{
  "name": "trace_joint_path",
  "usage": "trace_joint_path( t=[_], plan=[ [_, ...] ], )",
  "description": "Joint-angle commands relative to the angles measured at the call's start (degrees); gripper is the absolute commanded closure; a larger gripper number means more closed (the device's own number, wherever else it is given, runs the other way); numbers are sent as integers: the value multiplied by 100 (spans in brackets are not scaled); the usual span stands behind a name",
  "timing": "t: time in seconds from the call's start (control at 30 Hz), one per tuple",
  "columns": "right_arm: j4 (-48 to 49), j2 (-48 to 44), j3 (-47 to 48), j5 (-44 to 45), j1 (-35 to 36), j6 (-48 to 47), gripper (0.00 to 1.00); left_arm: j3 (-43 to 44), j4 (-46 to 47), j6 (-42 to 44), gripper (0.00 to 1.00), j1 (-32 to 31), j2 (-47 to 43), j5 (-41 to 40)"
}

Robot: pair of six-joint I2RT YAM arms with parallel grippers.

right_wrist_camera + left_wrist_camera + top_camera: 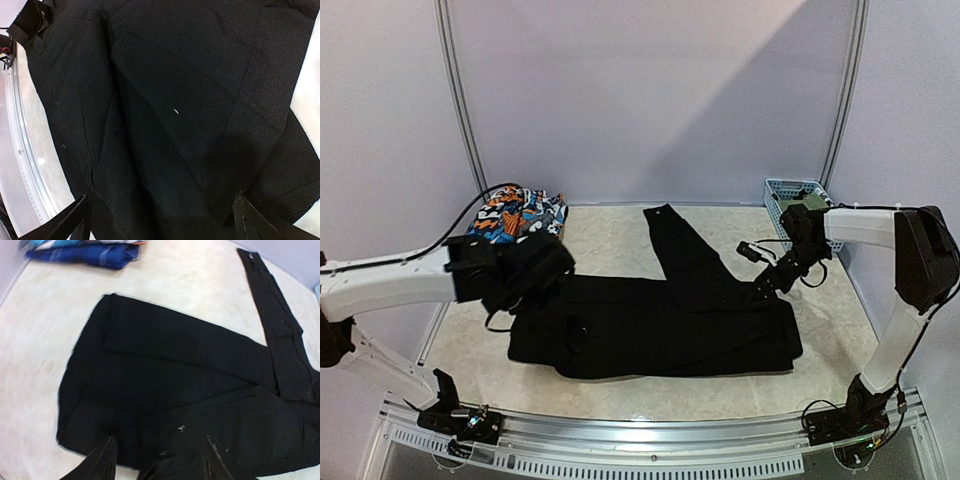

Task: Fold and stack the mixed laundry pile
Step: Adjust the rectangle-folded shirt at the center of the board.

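Observation:
The long-sleeved black shirt lies flat across the middle of the table, folded over itself. One sleeve (pixel 675 240) runs off toward the back. My left gripper (pixel 535 285) hovers over the shirt's left end. Its jaws stand apart above the black cloth (pixel 175 365), a fold of it bulging up low between the left fingers (pixel 106 460), nothing clamped. My right gripper (pixel 772 285) hangs over the right end, wide open above the cloth (pixel 175 100), with nothing between its fingers (pixel 247 220). A folded orange-blue-white print (pixel 515 215) sits at the back left, with a blue piece (pixel 85 252) in the same stack.
A light-blue lattice basket (pixel 790 192) stands at the back right corner, just behind my right arm. A metal rail (pixel 640 415) edges the table's near side, close to the shirt's front hem (pixel 20 150). Bare tabletop (pixel 610 235) shows behind the shirt.

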Motion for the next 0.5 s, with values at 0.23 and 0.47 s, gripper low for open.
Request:
trace_joint_path(
  t=[0.23, 0.47],
  plan=[
    [-128, -19, 91, -5, -41, -135, 1, 2562, 226, 1967, 49, 791, 3452, 2250],
    [-150, -8, 80, -31, -51, -180, 1, 2585, 17, 1984, 54, 967, 4100, 2769]
  ],
)
